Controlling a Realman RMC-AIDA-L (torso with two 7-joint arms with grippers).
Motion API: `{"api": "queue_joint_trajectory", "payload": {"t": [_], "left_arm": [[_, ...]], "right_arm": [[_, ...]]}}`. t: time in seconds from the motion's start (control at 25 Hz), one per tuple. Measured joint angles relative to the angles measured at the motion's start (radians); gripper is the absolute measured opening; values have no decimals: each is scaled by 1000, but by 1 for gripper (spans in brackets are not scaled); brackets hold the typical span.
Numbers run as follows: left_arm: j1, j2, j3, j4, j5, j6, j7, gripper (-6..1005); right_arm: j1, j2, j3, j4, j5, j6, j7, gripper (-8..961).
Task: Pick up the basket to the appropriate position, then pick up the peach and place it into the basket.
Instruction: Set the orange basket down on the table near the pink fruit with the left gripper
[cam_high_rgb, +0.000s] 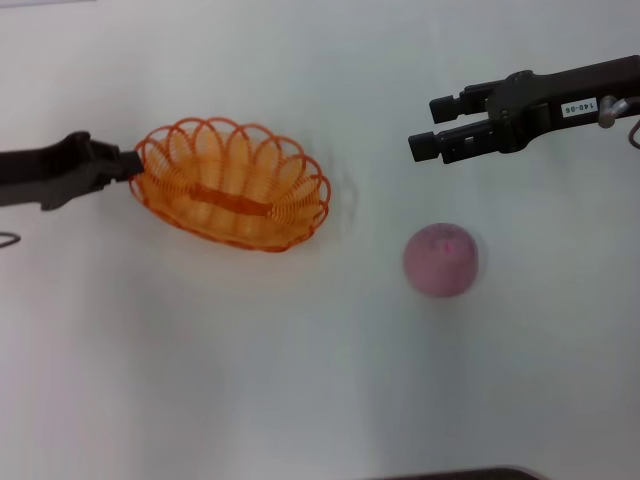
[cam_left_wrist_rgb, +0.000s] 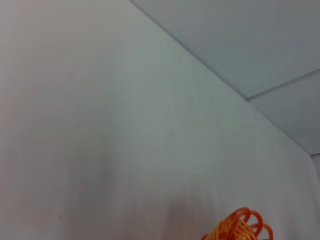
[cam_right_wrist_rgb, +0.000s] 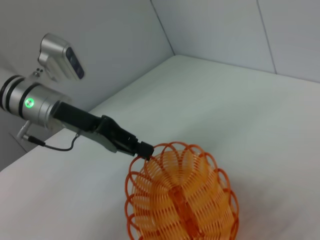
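Note:
The orange wire basket (cam_high_rgb: 232, 185) sits left of centre on the white table, tilted a little. My left gripper (cam_high_rgb: 133, 163) is shut on its left rim. The right wrist view shows the same grip, with the left gripper (cam_right_wrist_rgb: 144, 150) on the basket's (cam_right_wrist_rgb: 182, 200) looped rim. A bit of the basket's rim (cam_left_wrist_rgb: 240, 227) shows in the left wrist view. The pink peach (cam_high_rgb: 441, 259) lies on the table right of the basket. My right gripper (cam_high_rgb: 420, 128) is open and empty, held above and behind the peach.
The white table (cam_high_rgb: 300, 380) spreads all round the basket and the peach. A dark edge (cam_high_rgb: 460, 474) shows at the bottom of the head view. Pale walls (cam_right_wrist_rgb: 225, 30) stand behind the table.

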Motion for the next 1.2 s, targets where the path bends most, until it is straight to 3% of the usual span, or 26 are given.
{"api": "queue_joint_trajectory", "payload": {"t": [0.56, 0.8, 0.96, 1.2], "left_arm": [[64, -2, -8, -19, -6, 83, -8, 143], [71, 8, -23, -12, -6, 125, 8, 415], [77, 29, -41, -5, -4, 124, 87, 609], [80, 49, -184, 0, -15, 204, 433, 675]], "right_arm": [[-4, 10, 0, 0, -3, 0, -2, 858], [-2, 7, 0, 0, -4, 0, 2, 858], [1, 4, 15, -6, -1, -1, 7, 858], [23, -7, 77, -10, 0, -3, 80, 858]]}}
